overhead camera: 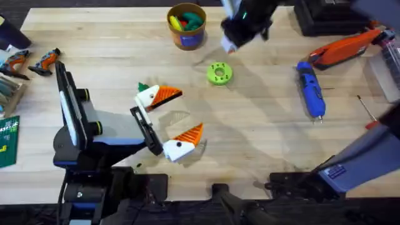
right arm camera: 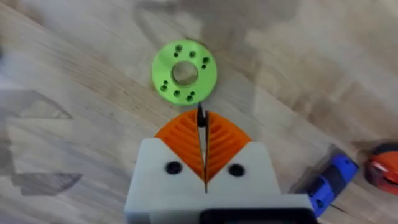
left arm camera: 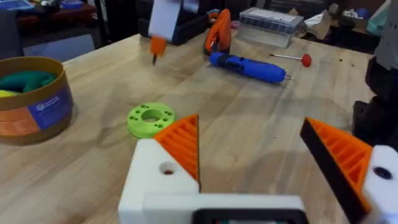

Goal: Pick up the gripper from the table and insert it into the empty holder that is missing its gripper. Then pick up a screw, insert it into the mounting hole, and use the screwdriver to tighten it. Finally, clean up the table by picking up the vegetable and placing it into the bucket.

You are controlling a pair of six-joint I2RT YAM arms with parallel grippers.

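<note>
- Right tool [right arm camera: 204, 134]: raised above the far middle of the tabletop [overhead camera: 262, 144], orange pads pressed together on a thin dark object too small to identify.
- Left tool [overhead camera: 172, 122]: fingers spread wide, resting low at centre-left.
- Screwdriver [overhead camera: 310, 92]: lying flat at right.
- Bucket [overhead camera: 186, 25]: far centre, toys inside.
- Green disc [overhead camera: 219, 73]: just nearer than the bucket.
- Tabletop: pale wood planks.

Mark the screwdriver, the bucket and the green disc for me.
screwdriver [overhead camera: 310, 89]: overhead view, middle of its blue body.
bucket [overhead camera: 187, 39]: overhead view, outer wall below the rim.
green disc [right arm camera: 184, 71]: right wrist view, flat ring face beside the centre hole.
</note>
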